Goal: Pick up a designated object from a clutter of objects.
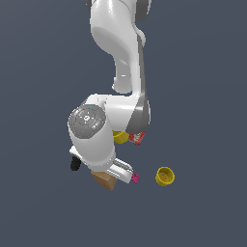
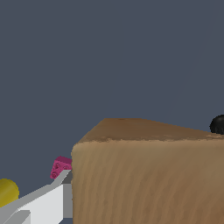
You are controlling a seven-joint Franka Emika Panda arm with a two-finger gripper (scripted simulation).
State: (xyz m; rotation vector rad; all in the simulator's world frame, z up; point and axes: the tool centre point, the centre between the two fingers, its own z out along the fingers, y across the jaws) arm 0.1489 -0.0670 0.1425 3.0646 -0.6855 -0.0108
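Observation:
The tan-brown box (image 1: 105,181) lies under my hand in the exterior view, with only one end showing. In the wrist view the box (image 2: 148,179) is very close and fills the lower part. My gripper (image 1: 117,173) is down at the box. One white finger (image 2: 41,202) lies against the box's side; the other finger is hidden. I cannot tell whether the jaws grip the box. Around it lie the pink block (image 1: 136,178), also in the wrist view (image 2: 60,166), and the black part of the drill (image 1: 75,164).
One yellow cup (image 1: 165,176) stands apart at the exterior view's right. A second yellow cup (image 1: 120,137) and the small red box (image 1: 137,138) lie behind my arm. The arm hides much of the pile. The floor is plain dark grey.

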